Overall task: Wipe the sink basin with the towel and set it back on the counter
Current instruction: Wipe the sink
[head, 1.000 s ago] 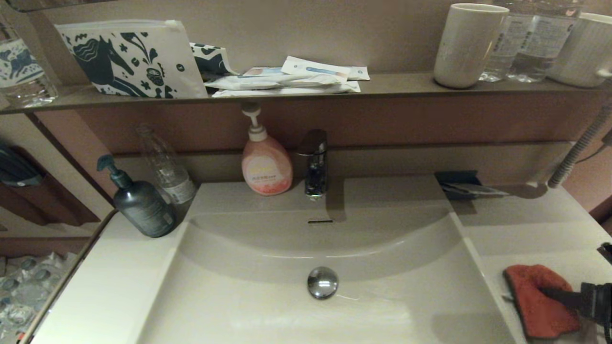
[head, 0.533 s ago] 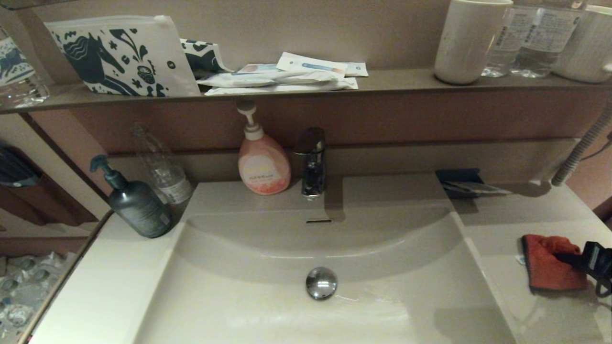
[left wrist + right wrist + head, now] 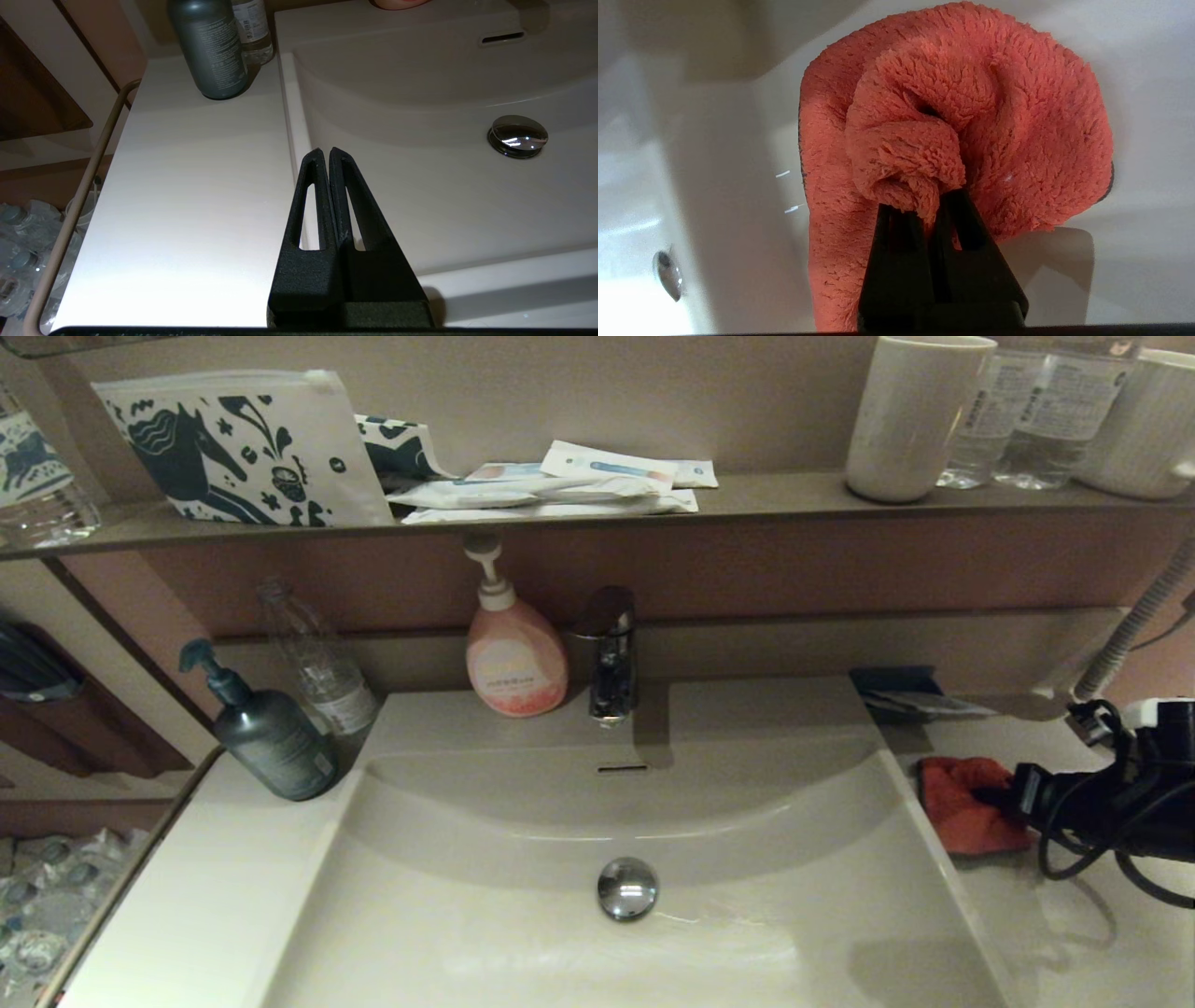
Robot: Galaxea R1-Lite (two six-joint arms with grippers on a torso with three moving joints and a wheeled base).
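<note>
The red-orange towel lies bunched at the right rim of the off-white sink basin, on the counter. My right gripper comes in from the right and is shut on a fold of the towel, its fingertips buried in the pile. The chrome drain plug sits mid-basin below the overflow slot. Out of the head view, my left gripper is shut and empty, held over the line where the left counter meets the basin.
A faucet and pink soap bottle stand behind the basin. A grey pump bottle and clear bottle stand back left. A dark blue packet lies back right. The brown shelf carries mugs, bottles and pouches.
My right gripper has carried the towel from the front right of the counter back and leftward to the basin's right rim, and more of the arm now shows.
</note>
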